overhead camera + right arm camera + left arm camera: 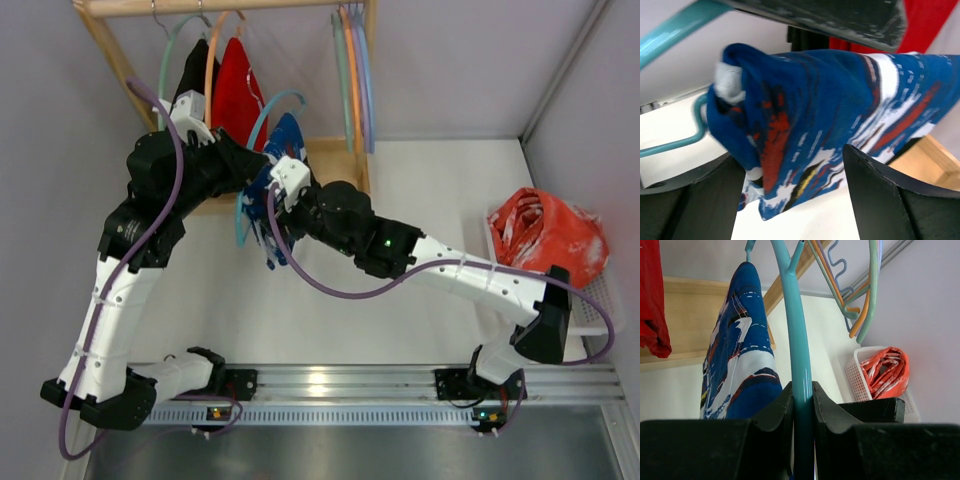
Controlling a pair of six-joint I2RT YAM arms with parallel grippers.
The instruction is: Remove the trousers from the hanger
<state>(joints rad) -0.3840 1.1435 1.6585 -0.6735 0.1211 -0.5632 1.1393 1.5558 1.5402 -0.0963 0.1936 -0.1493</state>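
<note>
The blue trousers (pixel 280 140) with white and red print hang on the teal hanger (pixel 278 101) in front of the wooden rack. My left gripper (pixel 248 170) is shut on the hanger's stem (pixel 801 355); in the left wrist view the trousers (pixel 740 365) hang just left of the stem. My right gripper (pixel 795 175) is open, with the trousers (pixel 810 125) bunched between its two fingers and a bend of the hanger (pixel 675 30) to their left. In the top view the right gripper (pixel 272 200) sits right at the cloth.
A wooden rack (pixel 335 155) at the back holds a red garment (pixel 238 85), a black one (pixel 195 70) and several spare hangers (pixel 355 70). A white basket (pixel 600 300) with red and white cloth (pixel 545 235) stands at the right; it also shows in the left wrist view (pixel 860 375).
</note>
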